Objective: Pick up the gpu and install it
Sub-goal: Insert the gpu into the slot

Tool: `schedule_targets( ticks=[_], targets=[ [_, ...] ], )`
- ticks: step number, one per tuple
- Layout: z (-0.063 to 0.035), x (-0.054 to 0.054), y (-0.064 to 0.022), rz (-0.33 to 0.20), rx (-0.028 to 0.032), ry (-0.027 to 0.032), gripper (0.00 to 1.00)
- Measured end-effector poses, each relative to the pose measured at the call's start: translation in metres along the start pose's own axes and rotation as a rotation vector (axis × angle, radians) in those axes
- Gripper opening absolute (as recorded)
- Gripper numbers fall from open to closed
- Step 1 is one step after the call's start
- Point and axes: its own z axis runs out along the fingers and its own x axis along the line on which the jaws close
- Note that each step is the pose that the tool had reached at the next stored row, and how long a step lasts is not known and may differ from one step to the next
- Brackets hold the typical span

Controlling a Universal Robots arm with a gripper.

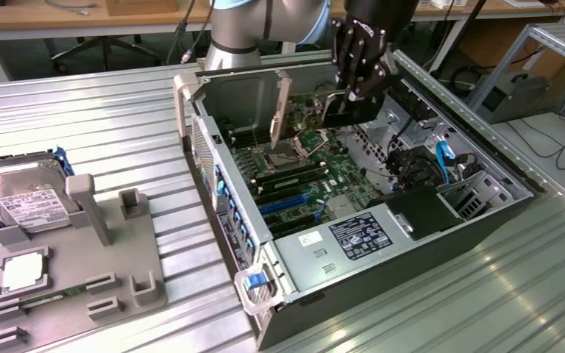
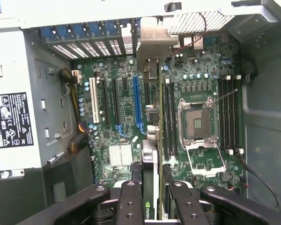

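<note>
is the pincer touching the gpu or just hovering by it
Touching. The wrist view shows the pincer clamped on both faces of the gpu, with no gap.

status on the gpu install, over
The gripper shut on the gpu. Card edge-on inside the open case, over the motherboard. Memory slots close alongside; seating cannot tell.

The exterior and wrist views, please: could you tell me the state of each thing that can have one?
hand: shut on the gpu.
gpu: held on edge over the motherboard.
computer case: lying on its side, side panel off.
CPU socket: empty.
long blue slot: empty.
hard drive: upright in the grey holder.
square chip: flat in the grey holder.
</note>
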Motion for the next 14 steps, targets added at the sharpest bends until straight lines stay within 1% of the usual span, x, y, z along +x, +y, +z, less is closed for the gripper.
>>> schedule_targets(
  ticks=[3, 7, 10, 12, 14],
  targets=[
    [0.0007, 0.000, 0.0026, -0.007, 0.0003, -0.0002, 0.27],
    [0.0013, 0.000, 0.0026, -0.038, 0.0004, -0.0002, 0.27],
    [0.0018, 0.000, 0.0028, -0.041, 0.0004, 0.0002, 0.27],
    [0.0049, 0.000, 0.0029, -0.042, 0.0004, 0.0003, 0.27],
    [0.0111, 0.000, 0.0030, -0.044, 0.0004, 0.0003, 0.27]
  ],
)
